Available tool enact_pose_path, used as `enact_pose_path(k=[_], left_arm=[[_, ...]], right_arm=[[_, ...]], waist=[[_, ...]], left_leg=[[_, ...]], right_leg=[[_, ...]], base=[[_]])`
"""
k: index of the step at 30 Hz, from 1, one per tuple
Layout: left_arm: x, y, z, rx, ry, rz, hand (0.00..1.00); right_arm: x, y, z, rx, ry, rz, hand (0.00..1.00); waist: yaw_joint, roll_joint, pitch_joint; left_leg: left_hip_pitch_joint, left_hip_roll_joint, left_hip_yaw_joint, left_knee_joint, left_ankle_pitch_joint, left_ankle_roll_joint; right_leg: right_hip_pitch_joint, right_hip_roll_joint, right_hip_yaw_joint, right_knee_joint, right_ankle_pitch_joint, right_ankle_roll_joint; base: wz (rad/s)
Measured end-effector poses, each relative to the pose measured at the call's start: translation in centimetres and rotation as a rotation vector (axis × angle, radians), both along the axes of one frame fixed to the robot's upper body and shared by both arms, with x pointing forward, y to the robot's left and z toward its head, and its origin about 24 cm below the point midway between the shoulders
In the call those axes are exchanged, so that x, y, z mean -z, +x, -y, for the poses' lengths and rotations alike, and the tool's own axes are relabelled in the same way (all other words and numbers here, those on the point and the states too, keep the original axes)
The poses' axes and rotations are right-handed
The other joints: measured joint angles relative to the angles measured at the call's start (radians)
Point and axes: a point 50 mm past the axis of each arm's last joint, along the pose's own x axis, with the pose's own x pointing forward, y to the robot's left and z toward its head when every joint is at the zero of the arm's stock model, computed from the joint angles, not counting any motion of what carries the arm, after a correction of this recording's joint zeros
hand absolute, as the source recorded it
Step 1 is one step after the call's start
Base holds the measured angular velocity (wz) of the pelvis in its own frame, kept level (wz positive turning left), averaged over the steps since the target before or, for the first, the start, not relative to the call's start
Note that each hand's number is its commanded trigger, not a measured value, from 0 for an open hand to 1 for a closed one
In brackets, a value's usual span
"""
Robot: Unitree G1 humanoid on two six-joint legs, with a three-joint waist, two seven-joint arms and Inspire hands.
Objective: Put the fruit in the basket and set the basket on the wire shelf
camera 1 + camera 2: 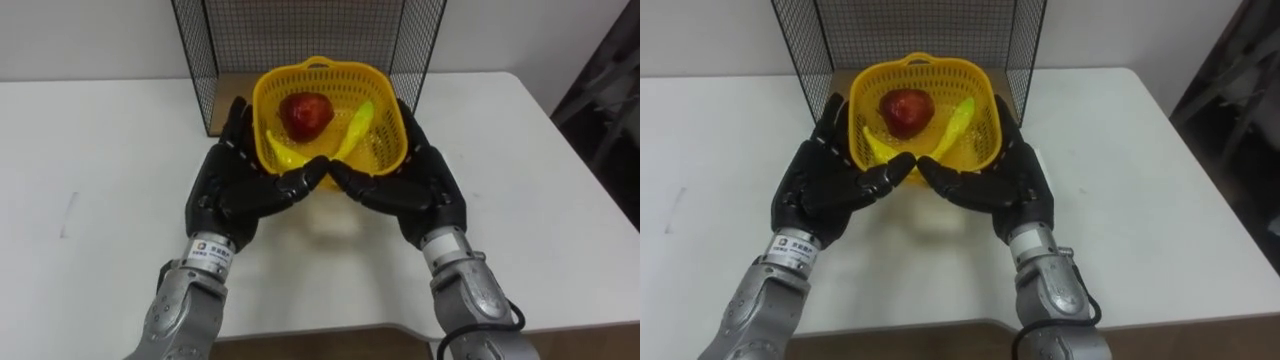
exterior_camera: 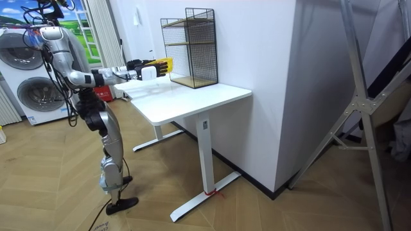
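A yellow plastic basket [image 1: 322, 68] holds a red apple [image 1: 306, 112] and a yellow banana [image 1: 355, 128]. My left hand [image 1: 232, 188] presses its left side and my right hand [image 1: 412, 188] its right side, fingers straight along the walls, thumbs meeting over the front rim. The basket hangs a little above the white table [image 1: 100, 150], with its shadow below. Its far edge is at the open front of the black wire shelf [image 1: 300, 30]. In the room view I stand at the table's end on the room view's left, arms stretched out with the basket [image 2: 164, 65] towards the shelf [image 2: 191, 48].
The shelf has a wooden floor and mesh side walls clearly wider than the basket. White wall stands behind it. The table's right edge [image 1: 560, 130] falls off to a dark area. Washing machines [image 2: 32, 90] stand behind me.
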Motion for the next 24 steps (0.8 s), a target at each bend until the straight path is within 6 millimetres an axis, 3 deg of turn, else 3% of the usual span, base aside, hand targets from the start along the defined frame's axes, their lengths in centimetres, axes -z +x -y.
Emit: enact_pose_path(k=[17, 20, 22, 24], left_arm=[[0.5, -0.5, -0.2, -0.013, -0.002, -0.017, 0.0], [0.6, -0.7, -0.4, -0.016, 0.003, -0.022, 0.0], [0.7, -0.7, -0.6, -0.024, 0.004, -0.024, 0.0], [1.1, -0.9, -0.7, -0.025, 0.007, -0.039, 0.0]], right_arm=[[-0.4, -0.1, -0.1, -0.017, 0.012, 0.02, 0.0], [-0.2, -0.2, -0.2, -0.026, 0.003, 0.018, 0.0], [-0.2, -0.3, -0.1, -0.04, 0.001, 0.02, 0.0], [0.0, -0.3, -0.2, -0.047, -0.001, 0.017, 0.0]], waist=[[0.01, 0.001, 0.0011], [0.026, -0.002, 0.002], [0.043, -0.011, 0.0029], [0.057, -0.011, 0.004]], left_leg=[[-0.002, 0.01, 0.0, 0.042, -0.008, -0.003], [-0.036, 0.03, 0.001, 0.14, -0.052, -0.013], [-0.081, 0.054, -0.002, 0.249, -0.1, -0.032], [-0.111, 0.077, -0.004, 0.331, -0.118, -0.044]], right_leg=[[-0.002, 0.003, -0.009, 0.04, -0.009, -0.005], [-0.041, 0.012, -0.01, 0.131, -0.054, -0.019], [-0.086, 0.02, -0.023, 0.225, -0.112, -0.04], [-0.104, 0.035, -0.022, 0.276, -0.145, -0.057]], base=[[0.0], [-0.09], [-0.08], [0.0]])
